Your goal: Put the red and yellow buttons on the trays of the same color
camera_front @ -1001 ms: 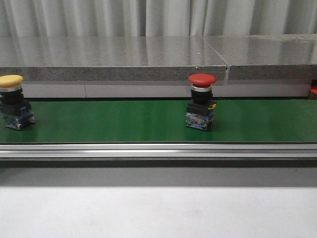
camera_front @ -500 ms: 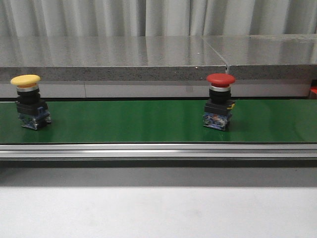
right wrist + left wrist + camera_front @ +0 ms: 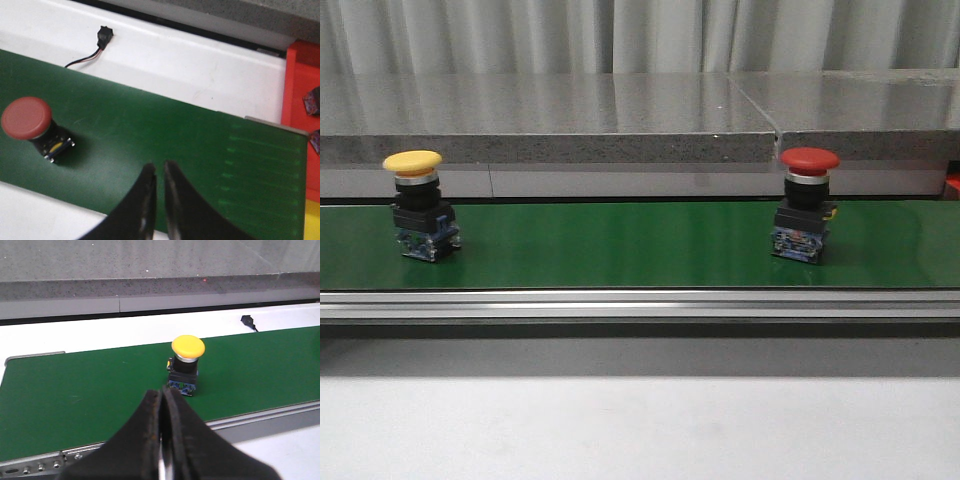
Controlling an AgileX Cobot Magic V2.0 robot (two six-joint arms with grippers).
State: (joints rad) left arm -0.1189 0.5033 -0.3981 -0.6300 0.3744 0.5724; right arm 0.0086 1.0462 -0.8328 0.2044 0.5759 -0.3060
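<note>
A yellow button (image 3: 412, 162) on a black base stands at the left of the green belt (image 3: 620, 245). A red button (image 3: 810, 160) on a black base stands at the right of the belt. Neither gripper shows in the front view. In the left wrist view my left gripper (image 3: 162, 390) is shut and empty, hovering just short of the yellow button (image 3: 188, 346). In the right wrist view my right gripper (image 3: 159, 167) is shut with a thin slit, empty, above the belt and off to the side of the red button (image 3: 26, 118). A red tray (image 3: 300, 100) lies past the belt's end.
A grey stone ledge (image 3: 620, 110) runs behind the belt and a metal rail (image 3: 620, 303) along its front. A small black plug on a wire (image 3: 104, 35) lies on the white strip beyond the belt. A yellow sliver (image 3: 312, 220) shows beside the red tray.
Both buttons have travelled to the right along the belt, the yellow one in from the left edge and the red one from the middle to the right.
</note>
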